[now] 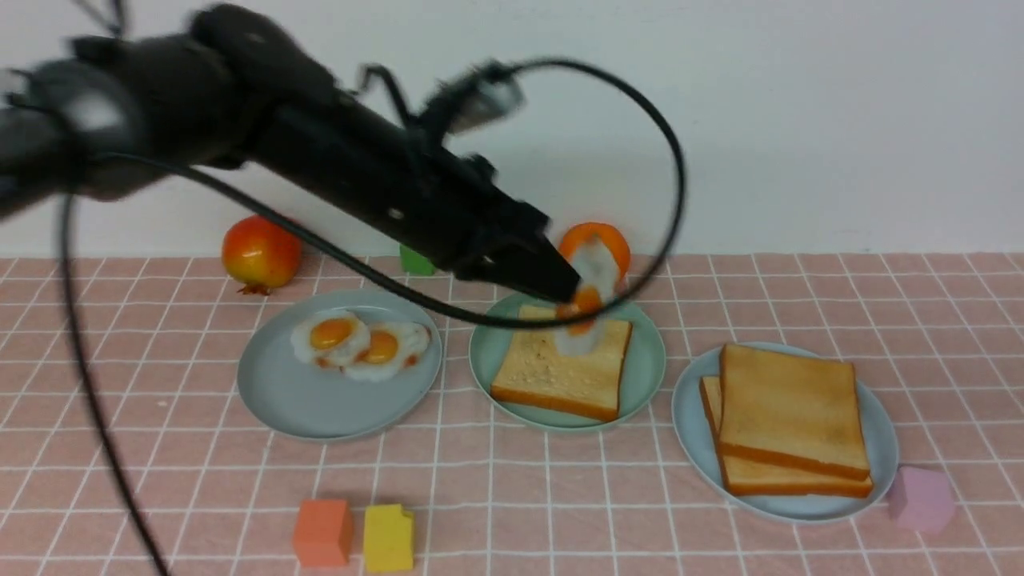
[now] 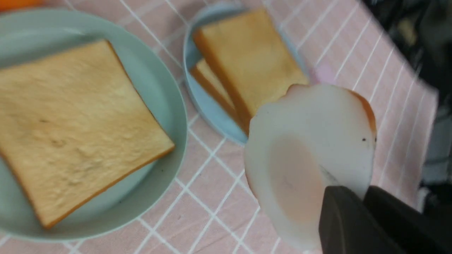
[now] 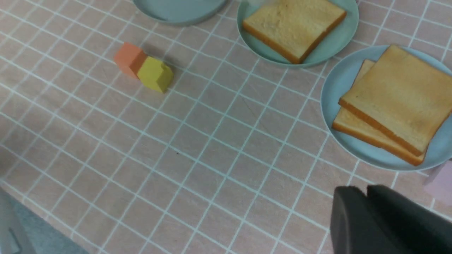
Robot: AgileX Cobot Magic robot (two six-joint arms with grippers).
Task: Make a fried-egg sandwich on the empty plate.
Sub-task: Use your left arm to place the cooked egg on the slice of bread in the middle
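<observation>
Pink checked cloth runs under everything, and we're watching the teal plate in the middle of it. One toast lies flat on that plate: square, golden-brown, with an orange crust.

Over the toast's far edge hangs the egg, tipped almost upright. It is white with an orange yolk. From the left wrist we get the egg from below, pale with a faint pinkish round patch and a browned rim. We cannot tell whether its lower edge touches the toast.

The left gripper is pinched tight on the egg's edge. The right gripper sits nearer us and right of the teal plate, fingers slightly apart with nothing in them.

Left of the teal plate is a grey plate with two eggs. To the right, two stacked toasts sit on another plate.
</observation>
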